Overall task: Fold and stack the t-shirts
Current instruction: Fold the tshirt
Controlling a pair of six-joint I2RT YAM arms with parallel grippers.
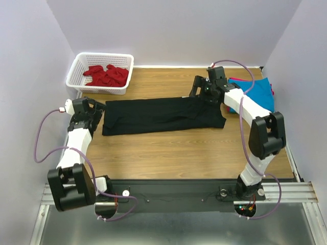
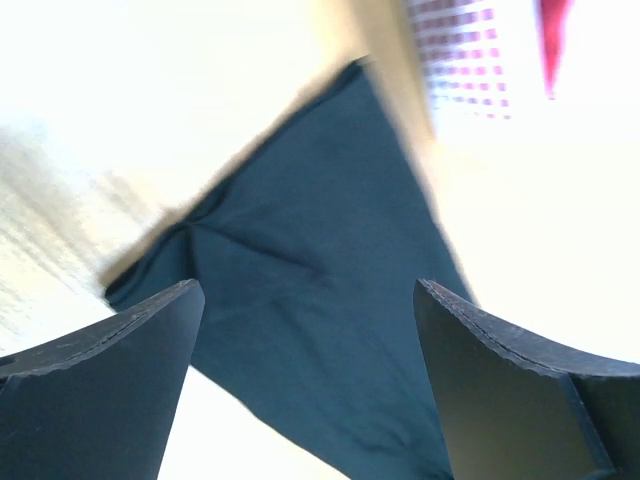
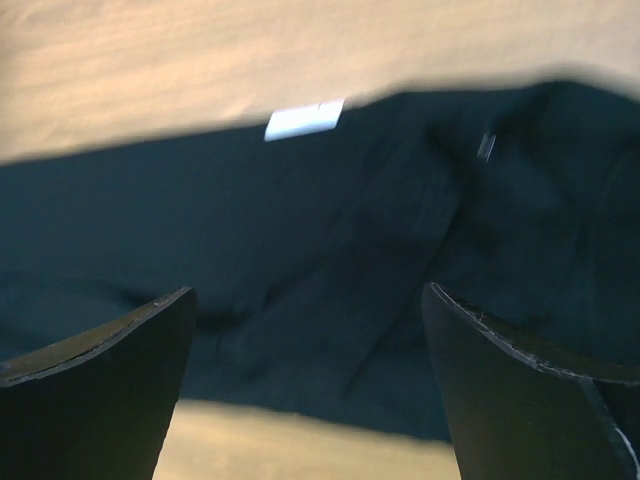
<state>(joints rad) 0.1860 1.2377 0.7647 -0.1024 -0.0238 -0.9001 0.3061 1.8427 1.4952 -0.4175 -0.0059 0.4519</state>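
Wooden bench (image 1: 179,153), walls close on the left, far and right sides. A wide bare strip runs along the near edge, a narrower one along the far edge between the two corners.

Black t-shirt (image 1: 163,116) is folded into a long band, flat, running left to right across the middle of the bench. Its left end nearly reaches the left edge; its right end stops short of the right edge.

White lattice basket (image 1: 76,69) sits in the far left corner, apart from the black shirt. Red t-shirts (image 1: 107,75) are heaped inside; I can't count them.

Turquoise t-shirt (image 1: 258,92) lies in the far right corner, partly covered by the right arm, with a red sliver showing at its right edge. Fold state is unclear.

Left gripper (image 2: 308,285) is at the shirt's left end, jaws spread wide, nothing pinched, cloth below. That view is overexposed and blurred.

Right gripper (image 3: 307,290) is over the shirt's far right part, jaws apart, holding nothing. Neither gripper touches the cloth. That view is dark, with creases hard to read.

Small white tag (image 3: 305,120) sits at the shirt's edge.
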